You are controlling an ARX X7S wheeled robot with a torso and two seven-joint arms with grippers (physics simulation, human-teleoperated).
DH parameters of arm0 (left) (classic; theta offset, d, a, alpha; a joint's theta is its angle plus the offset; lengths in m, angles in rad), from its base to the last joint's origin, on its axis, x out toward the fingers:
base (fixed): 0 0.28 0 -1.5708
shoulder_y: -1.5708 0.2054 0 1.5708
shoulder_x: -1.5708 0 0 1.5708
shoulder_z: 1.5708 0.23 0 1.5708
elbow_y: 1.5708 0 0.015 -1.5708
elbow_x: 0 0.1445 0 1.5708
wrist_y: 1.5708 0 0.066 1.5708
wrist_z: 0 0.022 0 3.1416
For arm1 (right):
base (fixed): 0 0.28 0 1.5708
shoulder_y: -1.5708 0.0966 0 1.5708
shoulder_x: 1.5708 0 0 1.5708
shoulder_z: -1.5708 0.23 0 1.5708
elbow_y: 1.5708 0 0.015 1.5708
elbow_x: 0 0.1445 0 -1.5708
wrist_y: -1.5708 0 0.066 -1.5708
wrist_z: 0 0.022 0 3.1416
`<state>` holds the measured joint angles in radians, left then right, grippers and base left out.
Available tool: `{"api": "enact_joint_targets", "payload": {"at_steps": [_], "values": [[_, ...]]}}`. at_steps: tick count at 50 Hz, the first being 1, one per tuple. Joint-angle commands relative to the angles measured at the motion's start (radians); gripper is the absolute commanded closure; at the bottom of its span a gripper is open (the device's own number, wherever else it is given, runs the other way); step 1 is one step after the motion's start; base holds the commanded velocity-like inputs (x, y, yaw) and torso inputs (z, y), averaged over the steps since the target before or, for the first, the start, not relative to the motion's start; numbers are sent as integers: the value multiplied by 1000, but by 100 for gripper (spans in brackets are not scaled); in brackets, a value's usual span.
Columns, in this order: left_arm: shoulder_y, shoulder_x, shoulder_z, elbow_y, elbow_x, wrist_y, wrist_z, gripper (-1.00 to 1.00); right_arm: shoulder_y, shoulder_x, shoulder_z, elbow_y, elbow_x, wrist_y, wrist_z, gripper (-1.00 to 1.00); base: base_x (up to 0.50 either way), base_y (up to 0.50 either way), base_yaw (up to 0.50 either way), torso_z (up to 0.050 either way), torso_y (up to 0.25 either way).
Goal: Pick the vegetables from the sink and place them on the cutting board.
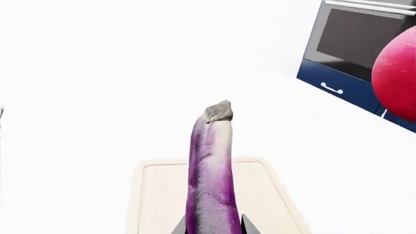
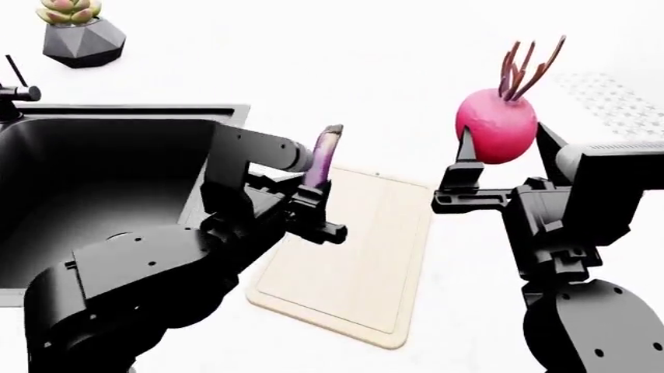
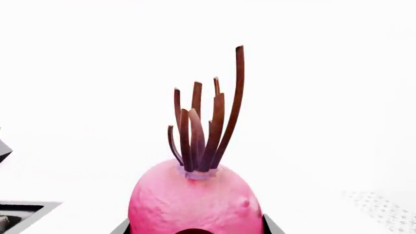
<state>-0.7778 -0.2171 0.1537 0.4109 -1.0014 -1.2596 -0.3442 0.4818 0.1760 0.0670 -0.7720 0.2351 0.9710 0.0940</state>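
Note:
My left gripper (image 2: 316, 190) is shut on the purple eggplant (image 2: 325, 155), which stands upright with its grey-brown cap on top, above the left edge of the pale cutting board (image 2: 363, 264). In the left wrist view the eggplant (image 1: 211, 175) rises between the jaws over the board (image 1: 266, 195). My right gripper (image 2: 503, 151) is shut on the round magenta radish (image 2: 498, 124), stalks pointing up, held in the air just right of the board's far end. The radish fills the right wrist view (image 3: 195, 200) and shows at the edge of the left wrist view (image 1: 396, 73). The black sink (image 2: 93, 179) lies at the left.
A succulent in a grey faceted pot (image 2: 81, 35) stands on the white counter behind the sink. The black faucet (image 2: 15, 89) shows at the far left edge. A dark blue cabinet with an oven (image 1: 351, 53) stands beyond the counter. A dotted patch (image 2: 607, 93) lies at the far right.

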Motion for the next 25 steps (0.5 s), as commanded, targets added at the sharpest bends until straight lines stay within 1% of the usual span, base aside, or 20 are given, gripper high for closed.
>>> {"api": "enact_joint_targets", "payload": {"at_steps": [1,4,10,25], "values": [[-18,11,37,-109,-4,-23,1,100,3,-3,15,-6,-2,17,-7,100,0,0,0,0,0],[-13,11,46,-125,3,-11,8,100,2,-2,17,-8,1,17,-4,100,0,0,0,0,3],[12,3,109,-208,60,38,58,100,2,-2,25,-13,10,22,-1,100,0,0,0,0,0],[19,0,129,-227,61,51,60,100,2,3,29,-9,22,20,7,100,0,0,0,0,0]]}}
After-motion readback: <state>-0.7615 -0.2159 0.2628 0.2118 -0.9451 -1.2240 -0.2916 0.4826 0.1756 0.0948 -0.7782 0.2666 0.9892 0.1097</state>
